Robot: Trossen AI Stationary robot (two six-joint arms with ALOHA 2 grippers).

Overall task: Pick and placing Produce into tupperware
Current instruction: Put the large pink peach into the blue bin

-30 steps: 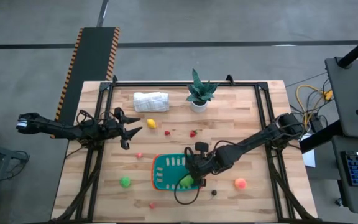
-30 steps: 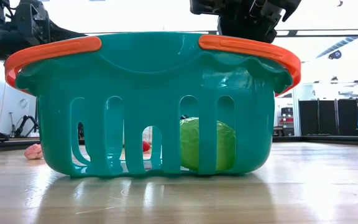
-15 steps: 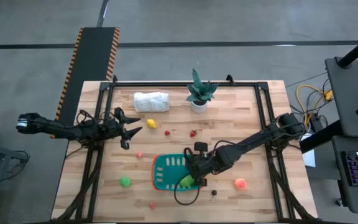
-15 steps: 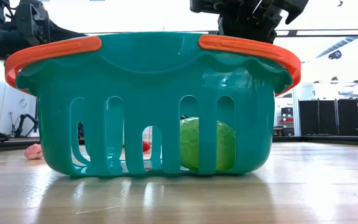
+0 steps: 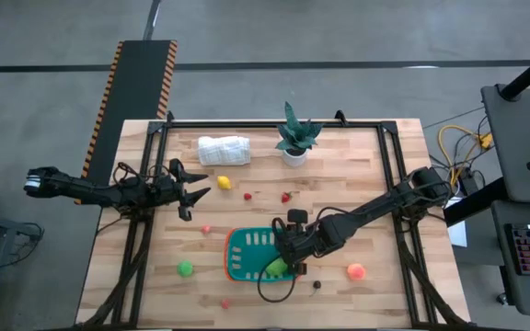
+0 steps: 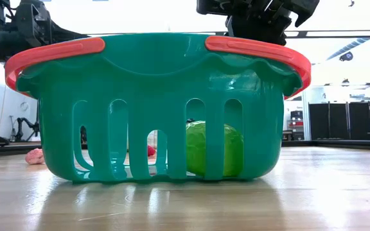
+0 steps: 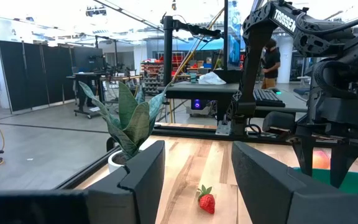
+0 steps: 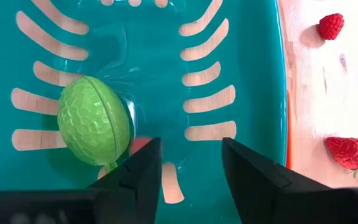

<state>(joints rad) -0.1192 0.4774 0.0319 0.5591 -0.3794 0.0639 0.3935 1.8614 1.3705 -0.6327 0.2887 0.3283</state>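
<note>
The teal tupperware [image 5: 247, 255] with its orange-red rim [image 6: 56, 52] stands near the table's front middle. A bumpy green piece of produce [image 8: 94, 121] lies on its floor, also visible through the slots [image 6: 214, 149]. Beside it lies a small red bit [image 8: 139, 144], half hidden by one finger. My right gripper [image 8: 188, 171] hangs open over the tupperware's inside [image 5: 288, 257], slanting down, nothing between its fingers. My left gripper [image 5: 191, 193] waits open above the table's left side, pointing level [image 7: 197, 186]. Loose on the wood lie a yellow piece [image 5: 223, 182], a green one [image 5: 185, 268] and an orange-pink one [image 5: 356, 271].
A strawberry [image 8: 350, 152] and a raspberry [image 8: 331, 26] lie on the wood just outside the tupperware's wall. The strawberry [image 7: 207, 201] lies ahead of the left gripper. A potted plant [image 5: 294, 138] and a rolled white cloth [image 5: 224, 150] stand at the far edge. A dark bit [image 5: 316, 285] lies near the front.
</note>
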